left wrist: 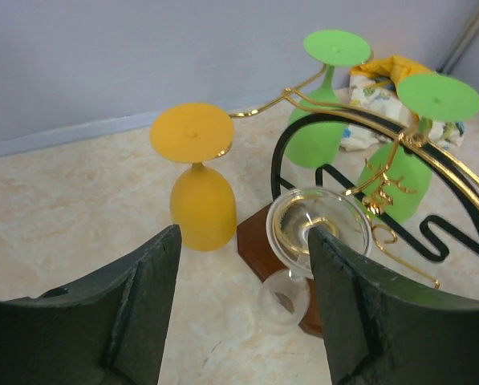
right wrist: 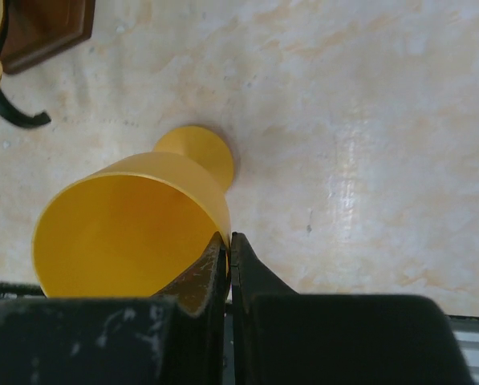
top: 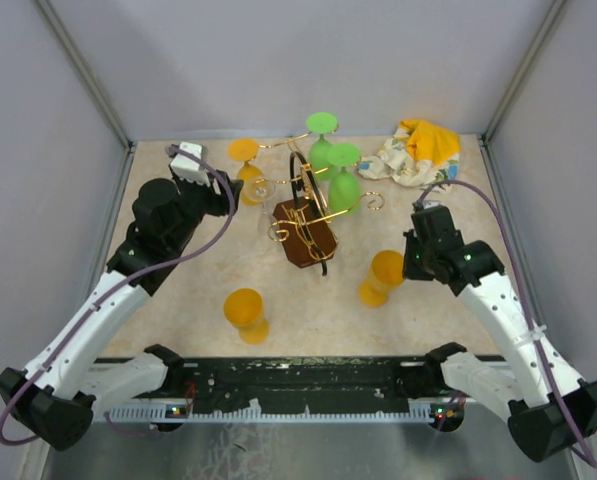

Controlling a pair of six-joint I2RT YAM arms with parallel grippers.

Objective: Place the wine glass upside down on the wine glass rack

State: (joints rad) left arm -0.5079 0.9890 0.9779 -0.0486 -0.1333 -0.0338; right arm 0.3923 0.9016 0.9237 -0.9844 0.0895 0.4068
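The wine glass rack (top: 308,243) stands mid-table: gold wire arms on a dark brown wooden base (left wrist: 259,241). Two green glasses (top: 344,185) and an orange glass (top: 246,165) hang upside down on it. A clear wine glass (left wrist: 319,228) also hangs upside down on a gold arm, foot up. My left gripper (left wrist: 243,241) is open just before it, and its right finger overlaps the foot's edge. My right gripper (right wrist: 229,239) is shut on the rim of an orange wine glass (right wrist: 131,228), one finger inside the bowl and one outside. That glass shows in the top view (top: 383,277) right of the rack.
Another orange glass (top: 246,312) stands on the table near the front, left of centre. A crumpled yellow-and-white cloth (top: 418,150) lies at the back right. Grey walls close the table on three sides.
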